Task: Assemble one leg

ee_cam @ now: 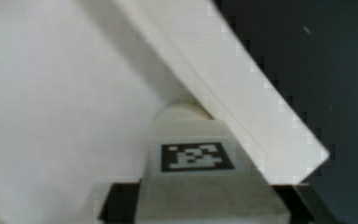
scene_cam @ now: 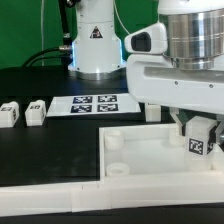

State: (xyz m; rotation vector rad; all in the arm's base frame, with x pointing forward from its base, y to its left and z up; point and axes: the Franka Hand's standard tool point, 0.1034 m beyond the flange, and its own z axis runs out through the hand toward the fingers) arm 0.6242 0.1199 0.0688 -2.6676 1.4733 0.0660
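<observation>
My gripper is shut on a leg, a small white block whose black-and-white marker faces the camera. It holds the leg over the near corner, on the exterior view's right, of the large white tray-like piece, just inside its rim. In the wrist view the leg sits between my two black fingers, marker up, close beside the piece's raised rim. Whether the leg touches the piece's floor I cannot tell. Two round sockets show at the piece's corner on the exterior view's left.
Two more legs lie on the black table at the exterior view's left. Another white block lies behind the gripper. The marker board lies in front of the arm's base.
</observation>
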